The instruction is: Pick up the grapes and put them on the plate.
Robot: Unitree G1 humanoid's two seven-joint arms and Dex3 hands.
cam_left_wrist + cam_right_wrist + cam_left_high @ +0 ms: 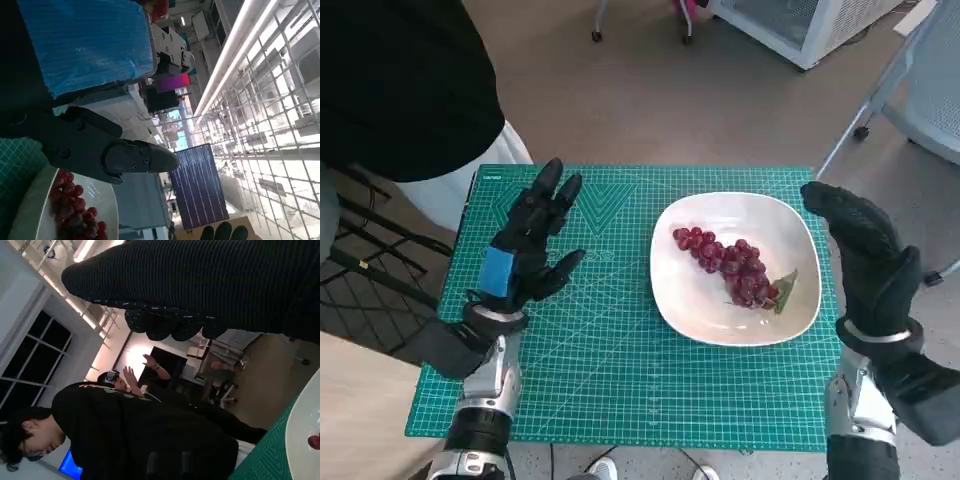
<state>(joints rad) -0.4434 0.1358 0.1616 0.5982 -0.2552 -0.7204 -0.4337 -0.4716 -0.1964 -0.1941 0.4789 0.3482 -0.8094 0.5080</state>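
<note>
Green cutting mat (600, 340) covers the small table, and on its right half sits the white plate (700, 305). There's the bunch of red grapes (728, 265), lying in the plate, one green leaf (787, 288) at its near end. Left hand (525, 250) hovers over the mat well left of the plate, fingers (552, 190) spread apart and straight, nothing in them. Right hand (865, 255) hangs just past the plate's right rim, glove relaxed and loosely extended, holding nothing, clear of the grapes.
</note>
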